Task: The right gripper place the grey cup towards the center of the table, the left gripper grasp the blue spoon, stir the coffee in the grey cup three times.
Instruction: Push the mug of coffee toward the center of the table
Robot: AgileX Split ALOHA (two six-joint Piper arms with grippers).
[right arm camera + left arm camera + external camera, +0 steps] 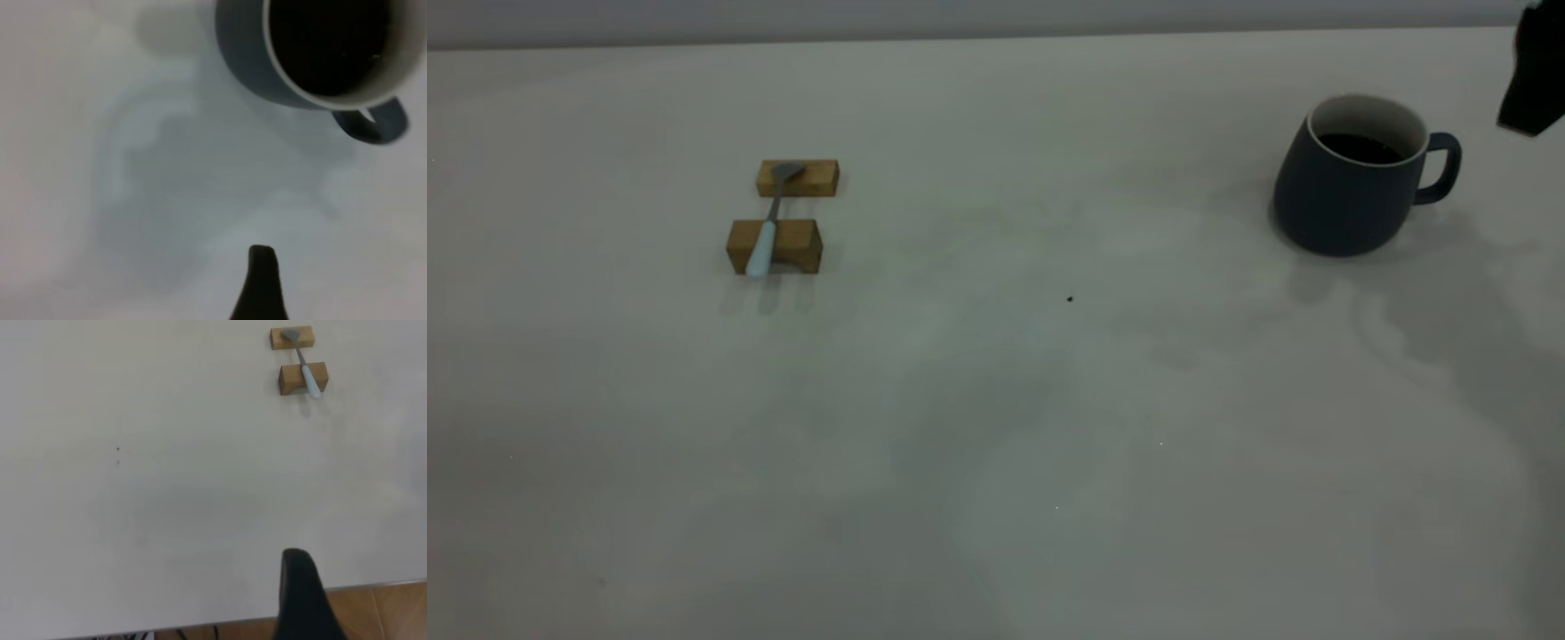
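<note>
The cup [1352, 182] was seen upright on the worktop [996, 400], just beside the right jaws [1532, 84], handle turned toward them, no contact. Coffee [1360, 148] was visible inside the cup. In the right wrist view the cup [320, 53] was seen from above, coffee [327, 40] filling the white inside, with one dark finger [260, 283] clear of it; the state of the right jaws could not be told. The spoon [769, 218] was laid across two wooden blocks [775, 246], bowl on the farther block, well apart from the cup. From the left wrist the spoon [304, 367] and blocks [303, 379] were seen far off from the left jaws; only one finger [303, 597] was shown, so their state could not be told either.
</note>
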